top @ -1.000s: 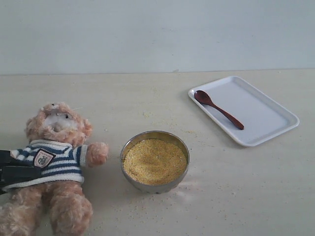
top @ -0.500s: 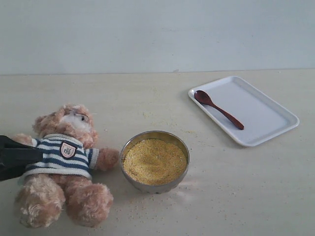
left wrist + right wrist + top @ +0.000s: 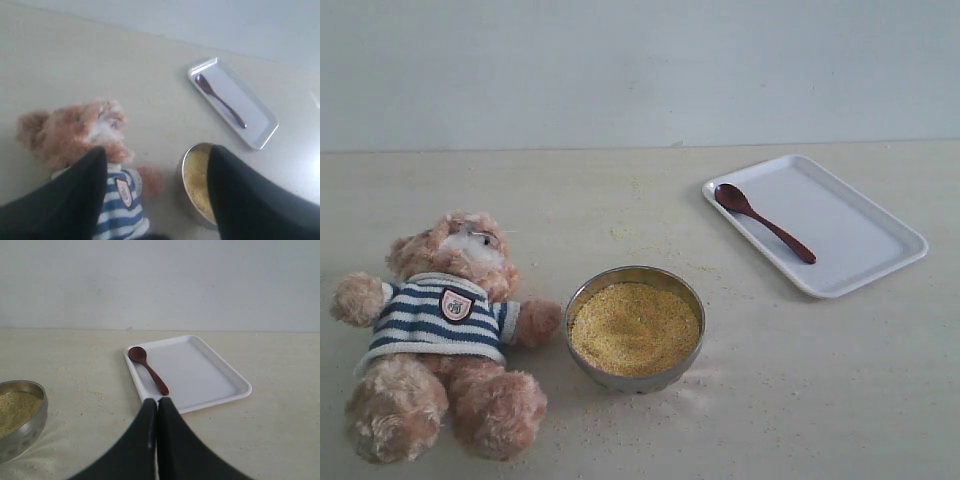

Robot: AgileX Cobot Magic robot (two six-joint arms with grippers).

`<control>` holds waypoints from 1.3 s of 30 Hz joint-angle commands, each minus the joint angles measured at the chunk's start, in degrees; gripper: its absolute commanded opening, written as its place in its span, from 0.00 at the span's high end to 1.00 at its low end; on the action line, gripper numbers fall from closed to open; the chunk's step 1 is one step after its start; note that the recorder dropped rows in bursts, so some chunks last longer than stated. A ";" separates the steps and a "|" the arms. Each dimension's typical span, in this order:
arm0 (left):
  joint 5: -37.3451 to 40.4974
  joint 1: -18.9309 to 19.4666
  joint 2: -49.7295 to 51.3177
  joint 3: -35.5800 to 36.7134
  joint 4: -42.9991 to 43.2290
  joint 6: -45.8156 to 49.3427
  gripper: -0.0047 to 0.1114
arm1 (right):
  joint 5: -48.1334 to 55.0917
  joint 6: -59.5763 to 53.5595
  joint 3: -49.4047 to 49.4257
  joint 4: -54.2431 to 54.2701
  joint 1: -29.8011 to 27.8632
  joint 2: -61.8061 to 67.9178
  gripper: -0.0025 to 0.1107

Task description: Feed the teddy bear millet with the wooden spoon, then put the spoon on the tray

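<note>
Pale beige tabletop (image 3: 620,190), matte and dusted with stray grains, runs back to a plain grey-white wall. Seen from the exterior view, the teddy bear (image 3: 440,330) lies on its back near the front left. It is fluffy light-brown plush in a navy-and-white striped knit with a small shield badge. One paw ends just beside a round steel bowl (image 3: 582,300) with shiny walls. The bowl is filled almost to the rim with millet (image 3: 635,328), fine and golden. Well apart, toward the right rear, the tray (image 3: 865,240) sits askew: flat white plastic with rounded corners and a low rim. The wooden spoon (image 3: 763,222) lies inside it along one long side, glossy dark reddish-brown, with a slim handle. Bare table stretches between bowl and tray. I count one bear, one bowl, one spoon and one tray.

From the left wrist view, the left gripper (image 3: 157,200) hangs released. Its two smooth black fingers (image 3: 65,200) are spread wide, one over the bear's striped side and the other over the bowl's edge.

From the right wrist view, the right gripper (image 3: 158,402) is clenched and empty, its fingertips pressed together. It is held high, well back from the tray's rim, and the spoon rests in the tray beyond it.
</note>
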 commanded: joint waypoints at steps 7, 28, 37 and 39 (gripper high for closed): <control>0.99 0.13 -21.37 -0.19 -2.37 -11.21 0.85 | -0.32 0.07 0.00 -0.26 -0.05 -0.33 0.98; 5.13 -0.16 -52.42 -0.66 27.49 -36.06 0.92 | -0.21 0.07 0.00 -0.26 -0.05 -0.33 0.98; 6.81 -1.21 -52.42 -0.52 25.77 -38.29 0.92 | -0.33 0.07 0.00 -0.01 -0.05 -0.33 0.98; 6.82 -1.21 -52.42 -0.52 25.88 -38.29 0.92 | -0.33 0.07 0.00 -0.01 -0.05 -0.33 0.98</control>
